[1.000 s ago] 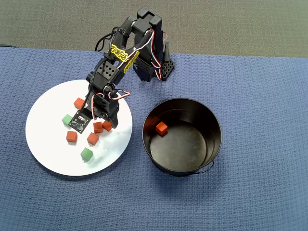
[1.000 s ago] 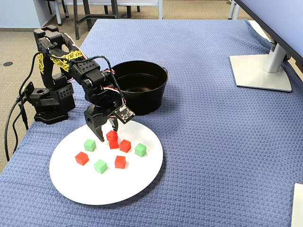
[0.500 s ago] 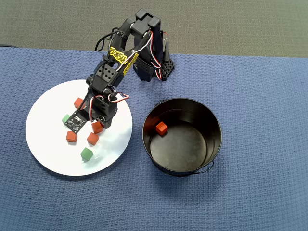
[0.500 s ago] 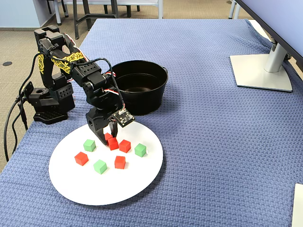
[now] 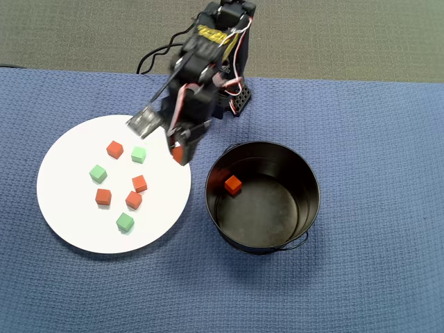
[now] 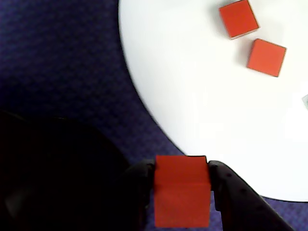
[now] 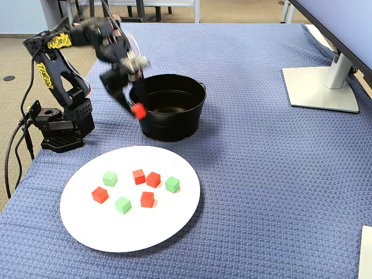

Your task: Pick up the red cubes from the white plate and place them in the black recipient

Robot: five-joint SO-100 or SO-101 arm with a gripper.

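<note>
My gripper [image 5: 179, 154] is shut on a red cube [image 6: 182, 192] and holds it in the air above the blue cloth, between the white plate [image 5: 69, 180] and the black bucket [image 5: 305, 180]. In the fixed view the gripper [image 7: 137, 109] hangs just left of the bucket's wall [image 7: 174, 125]. Several red cubes lie on the plate, among them one [image 5: 114, 148] at the back and one [image 5: 103, 197] lower left. Two [image 6: 238, 18] show in the wrist view. One red cube [image 5: 233, 184] lies inside the bucket.
Three green cubes [image 5: 139, 154] lie among the red ones on the plate. The arm's base [image 7: 58, 125] stands at the cloth's back left edge. A monitor stand [image 7: 322, 87] sits at the far right. A dark cable [image 7: 14, 151] trails off the base.
</note>
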